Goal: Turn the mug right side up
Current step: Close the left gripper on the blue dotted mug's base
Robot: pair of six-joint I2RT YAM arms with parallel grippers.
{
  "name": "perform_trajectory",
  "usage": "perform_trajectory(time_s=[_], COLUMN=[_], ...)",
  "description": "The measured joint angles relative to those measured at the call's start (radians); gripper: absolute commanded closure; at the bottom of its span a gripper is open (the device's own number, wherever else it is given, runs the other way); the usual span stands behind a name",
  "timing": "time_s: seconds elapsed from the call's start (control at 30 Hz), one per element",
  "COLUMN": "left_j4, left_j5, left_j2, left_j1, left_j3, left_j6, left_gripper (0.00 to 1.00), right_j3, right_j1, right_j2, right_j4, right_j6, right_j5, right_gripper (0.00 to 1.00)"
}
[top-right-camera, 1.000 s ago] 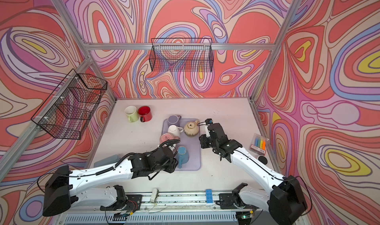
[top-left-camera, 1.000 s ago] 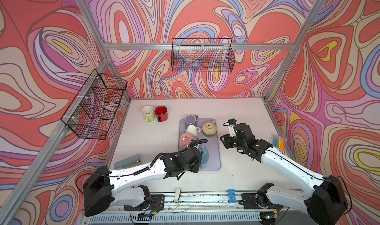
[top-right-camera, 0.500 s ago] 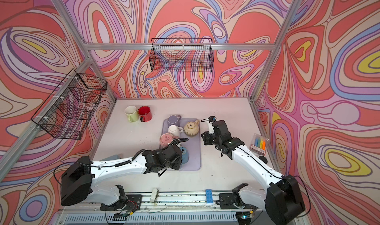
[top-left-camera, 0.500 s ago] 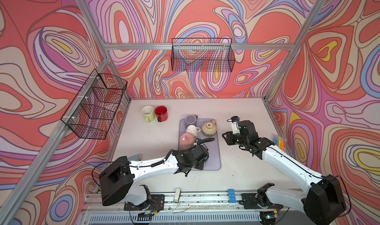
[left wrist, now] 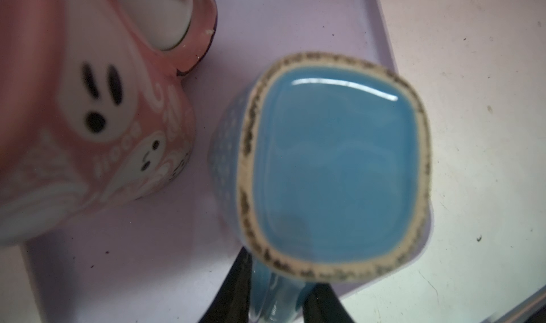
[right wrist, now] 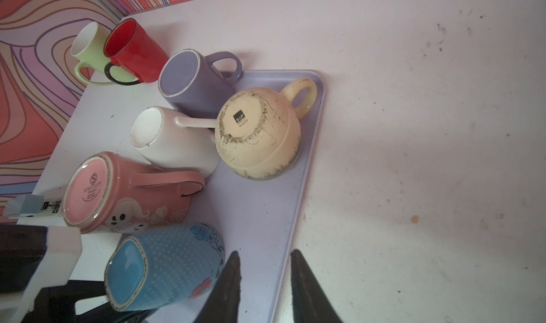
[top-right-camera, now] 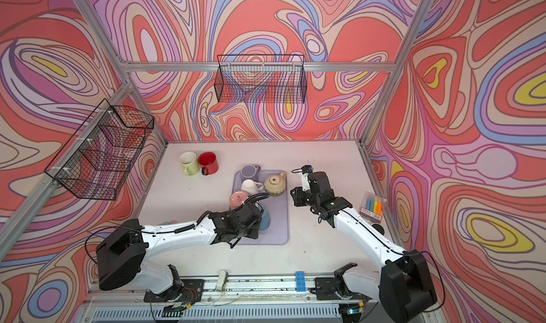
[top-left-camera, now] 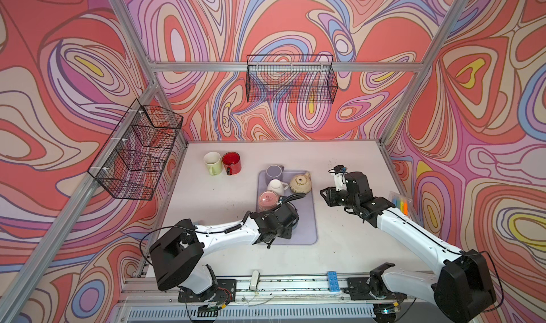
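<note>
Blue glazed ceramic, base uppermost: the blue mug (right wrist: 165, 265) stands inverted at the front end of the lavender tray (top-left-camera: 307, 218), the end nearest the front edge of the tabletop (top-left-camera: 348, 159). Just beside it stands the pink mug (right wrist: 133, 194), also inverted. White, purple and cream mugs fill the tray's rear half, all mouth down. Green and red mugs stand upright, off the tray, toward the rear left corner of the tabletop.

The left end effector (left wrist: 277, 277) has its two dark fingers (left wrist: 236, 292) set on either side of the blue mug's handle. No gap shows between pad and glaze in the left wrist view, so it is read as grasping the handle. The mug's rim appears to rest on the tray.

The right end effector (right wrist: 265, 256) hangs over the tray's right rim, fingers parted and nothing between them.

Step in hand, as judged: securing the grip, before any lift.

The next move calls for raising the mug clear of the tray, then rolling the wrist through a half turn so that the mouth faces up. The lift must clear the pink mug, which stands close enough to be knocked. A handle grip sits off the mug's centre of mass, so slip or swing during the turn is the likely fault.
</note>
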Motion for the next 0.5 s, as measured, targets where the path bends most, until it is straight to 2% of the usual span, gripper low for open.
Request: perform_trajectory(time_s=[0.27, 0.5], left_j4=[0.016, 0.015], left_j5=[0.015, 0.018], left_j2=[0.011, 0.029], left_j1=[0.006, 0.007], left_j3=[0.008, 0.029], left_j6=[0.014, 0.034], left_gripper=[0.92, 0.96], right_j3=[-0.014, -0.02], right_j1=[-0.01, -0.012], right_j2=[0.0, 0.0], right_j4=[0.007, 0.007], right_j6=[0.0, 0.0], right_j5=[-0.005, -0.006], right_gripper=[0.71, 0.71])
